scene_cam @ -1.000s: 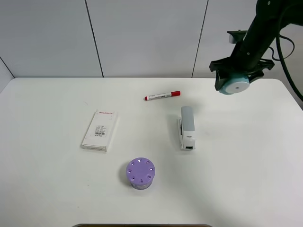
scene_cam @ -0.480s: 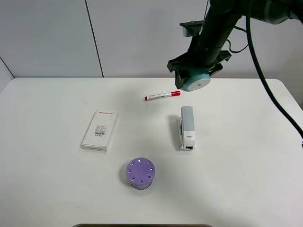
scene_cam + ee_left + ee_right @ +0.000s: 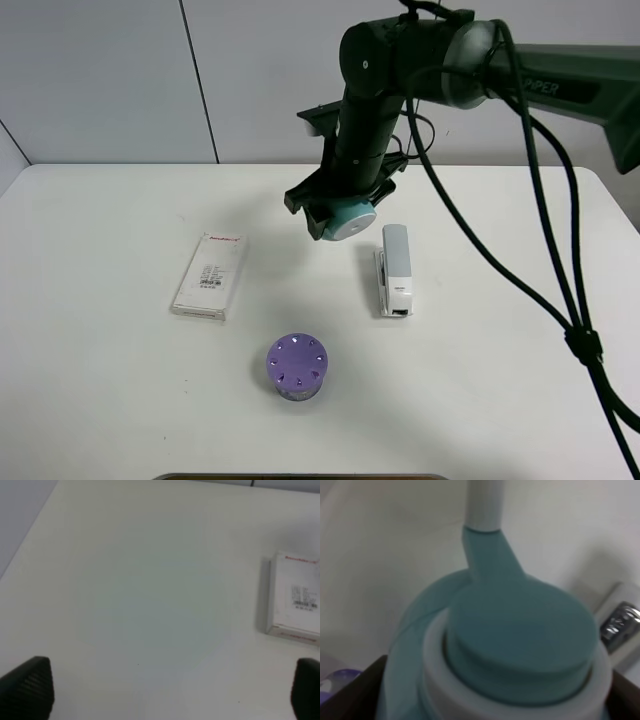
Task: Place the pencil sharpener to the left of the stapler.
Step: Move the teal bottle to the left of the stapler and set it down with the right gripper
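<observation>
Two grippers logged. Right gripper [image 3: 338, 208] is pinching the pencil sharpener [image 3: 352, 226], dark jaws on either side of its teal body. It hangs clear of the counter [image 3: 500, 350], a little left of the far end of the stapler [image 3: 395, 268] in the high view. Left gripper [image 3: 165, 687] is spread wide with nothing between its tips, low over bare counter near the white box [image 3: 212, 276].

Risks from here, as judgement:
- Little room between sharpener and stapler. A descent slightly off to the right could let a jaw or the sharpener knock the stapler askew
- Rounded body. Released tilted or from height, it could tip or roll, perhaps toward the stapler
- The arm covers the counter directly beneath, so the landing spot cannot be checked in these views

Sharpener appearance: teal, bell-shaped, flat white round face turned toward the high camera. In the right wrist view it [image 3: 520, 630] fills the picture, showing a teal disc seated in a white ring and a teal neck running to a pale stem. The stapler's metal end [image 3: 620, 620] lies just beside it
</observation>
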Motion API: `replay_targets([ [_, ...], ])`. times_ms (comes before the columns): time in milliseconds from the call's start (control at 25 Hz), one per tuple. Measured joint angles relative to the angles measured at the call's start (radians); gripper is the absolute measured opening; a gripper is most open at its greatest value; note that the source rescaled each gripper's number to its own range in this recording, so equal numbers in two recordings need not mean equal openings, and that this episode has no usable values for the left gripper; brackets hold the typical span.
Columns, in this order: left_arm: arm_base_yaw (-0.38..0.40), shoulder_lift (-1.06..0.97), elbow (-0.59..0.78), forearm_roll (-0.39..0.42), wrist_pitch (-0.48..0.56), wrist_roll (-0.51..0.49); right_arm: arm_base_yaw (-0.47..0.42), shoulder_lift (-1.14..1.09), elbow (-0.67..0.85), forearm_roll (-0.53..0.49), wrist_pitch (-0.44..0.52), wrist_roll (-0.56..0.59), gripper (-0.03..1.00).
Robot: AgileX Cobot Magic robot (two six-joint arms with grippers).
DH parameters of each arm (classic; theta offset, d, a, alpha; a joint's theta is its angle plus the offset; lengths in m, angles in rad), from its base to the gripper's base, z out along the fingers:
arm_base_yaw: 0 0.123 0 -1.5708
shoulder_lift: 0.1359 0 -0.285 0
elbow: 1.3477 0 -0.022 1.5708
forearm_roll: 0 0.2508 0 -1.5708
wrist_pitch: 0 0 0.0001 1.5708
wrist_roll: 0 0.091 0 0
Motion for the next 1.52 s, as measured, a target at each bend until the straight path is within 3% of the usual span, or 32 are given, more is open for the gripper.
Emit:
replay_targets([
  [760, 0.000, 0.000, 0.000, 0.000, 0.000, 0.000, 0.007, 0.202, 0.000, 0.027, -0.053, 0.004, 0.00],
  [1520, 0.000, 0.000, 0.000, 0.000, 0.000, 0.000, 0.008, 0.238, -0.003, 0.067, -0.080, -0.003, 0.00],
])
